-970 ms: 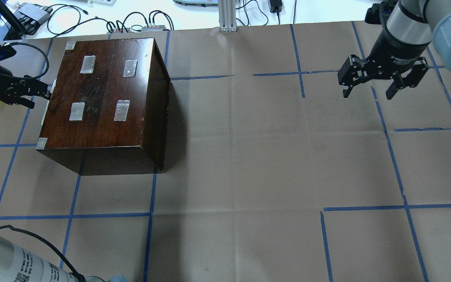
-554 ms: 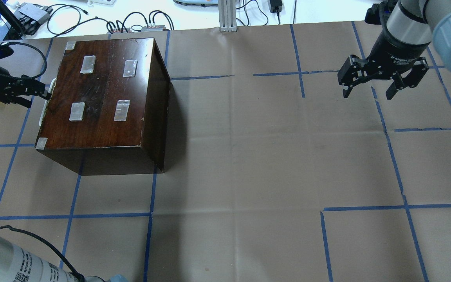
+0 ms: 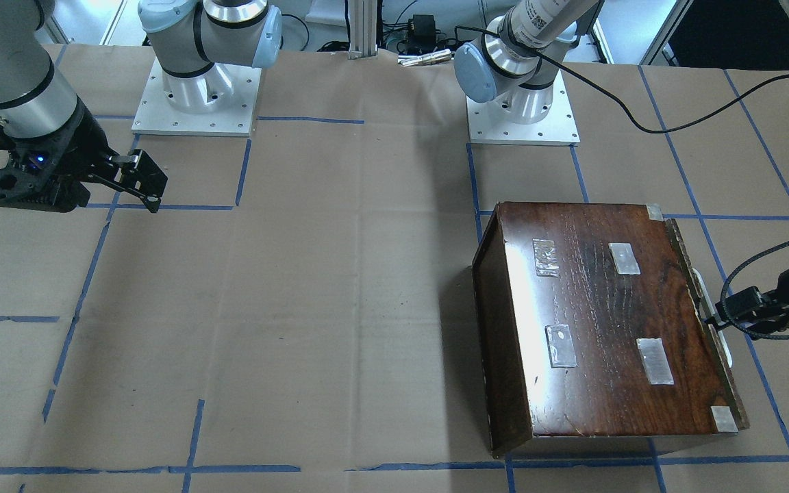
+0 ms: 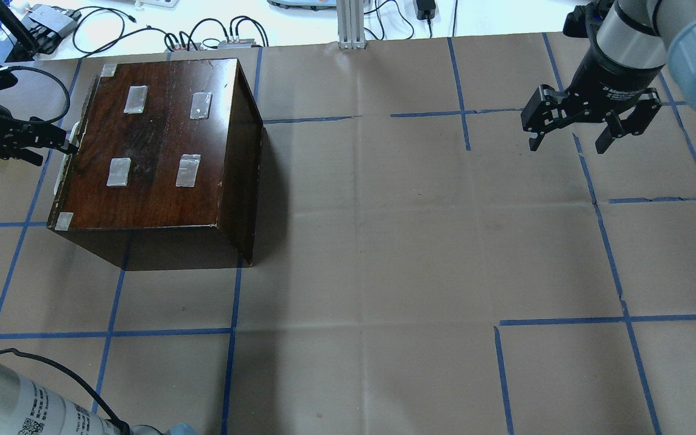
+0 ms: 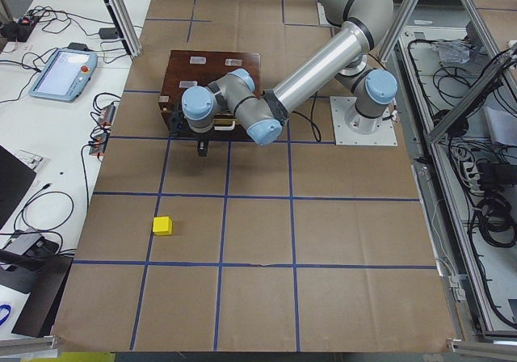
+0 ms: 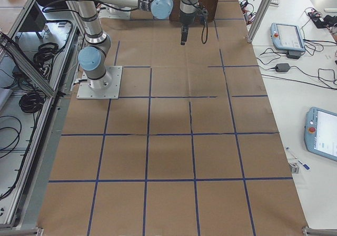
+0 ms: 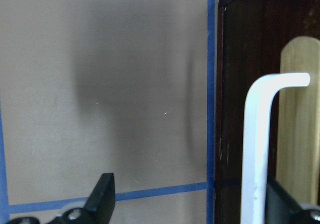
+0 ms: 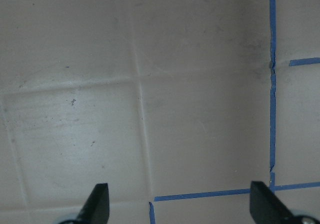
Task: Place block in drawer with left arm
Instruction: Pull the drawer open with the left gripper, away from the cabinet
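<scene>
Well apart: block (image 5: 162, 225), left end effector (image 4: 57, 151).

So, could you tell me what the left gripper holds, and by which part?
Nothing is clamped: the left gripper is open, with the drawer's white handle beside one finger.
</scene>
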`<move>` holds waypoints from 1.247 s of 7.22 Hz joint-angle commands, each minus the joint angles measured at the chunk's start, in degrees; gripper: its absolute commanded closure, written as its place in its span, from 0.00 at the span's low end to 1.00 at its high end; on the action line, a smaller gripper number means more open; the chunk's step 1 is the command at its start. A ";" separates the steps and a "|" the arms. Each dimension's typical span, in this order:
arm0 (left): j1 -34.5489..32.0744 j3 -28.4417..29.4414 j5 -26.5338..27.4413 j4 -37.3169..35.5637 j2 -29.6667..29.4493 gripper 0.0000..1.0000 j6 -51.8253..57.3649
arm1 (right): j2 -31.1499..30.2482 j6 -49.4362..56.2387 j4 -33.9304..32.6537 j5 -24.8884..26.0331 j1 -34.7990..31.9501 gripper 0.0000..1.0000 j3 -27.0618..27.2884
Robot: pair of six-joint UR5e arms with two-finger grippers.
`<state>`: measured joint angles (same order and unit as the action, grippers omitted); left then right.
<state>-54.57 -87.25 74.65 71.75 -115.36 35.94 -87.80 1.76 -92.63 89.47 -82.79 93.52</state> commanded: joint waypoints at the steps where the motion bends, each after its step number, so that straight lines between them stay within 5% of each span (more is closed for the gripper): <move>1: 0.08 0.06 3.02 -1.25 -0.21 0.01 0.00 | 0.00 0.00 0.00 0.00 0.00 0.00 0.00; 9: 4.02 0.24 5.42 -2.66 -0.21 0.01 3.07 | 0.00 0.00 0.09 0.00 0.00 0.00 0.00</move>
<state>-52.02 -87.05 80.39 69.09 -115.58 37.92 -87.80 1.76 -92.61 89.47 -82.79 93.48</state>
